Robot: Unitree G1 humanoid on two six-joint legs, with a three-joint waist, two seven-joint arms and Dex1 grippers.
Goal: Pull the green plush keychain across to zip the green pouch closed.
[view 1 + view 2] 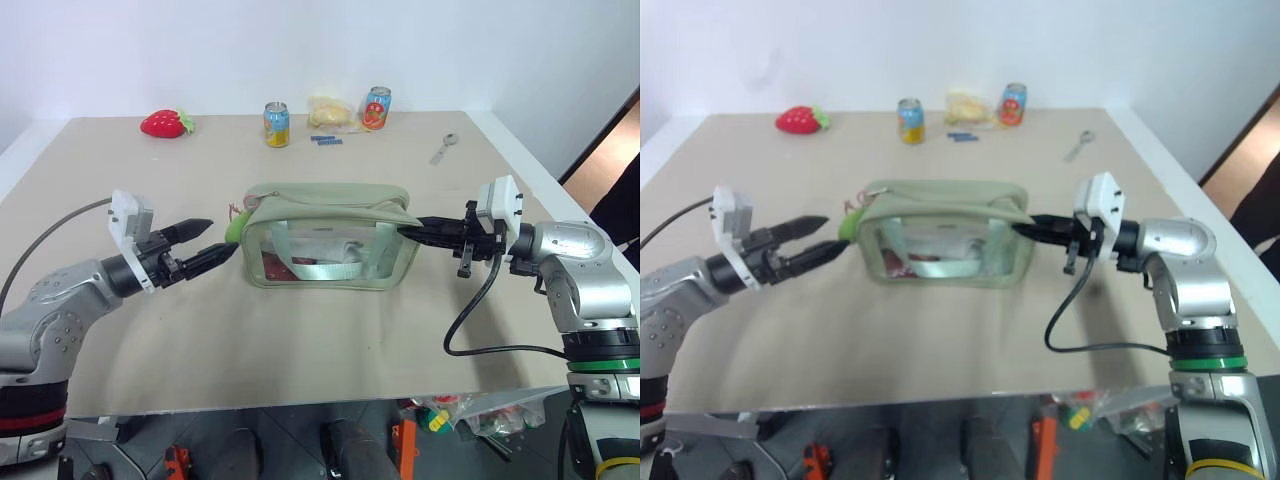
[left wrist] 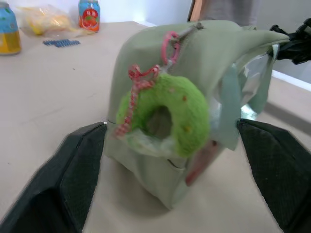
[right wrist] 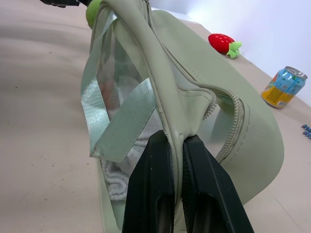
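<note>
The green plush keychain (image 2: pixel 165 114) hangs at the green pouch's (image 1: pixel 330 205) left end, mid-table (image 1: pixel 300 330). Your left gripper (image 1: pixel 215 243) stands spread just beside the plush, its fingers (image 2: pixel 73 179) flanking it and, as far as the blur allows, not touching. Your right gripper (image 3: pixel 177 160) is clenched on the pouch's right-end fabric.

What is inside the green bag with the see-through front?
Through the clear front of the green pouch you can see something red low down and something white and soft. The pale green strap crosses in front, so the rest is hidden.
</note>
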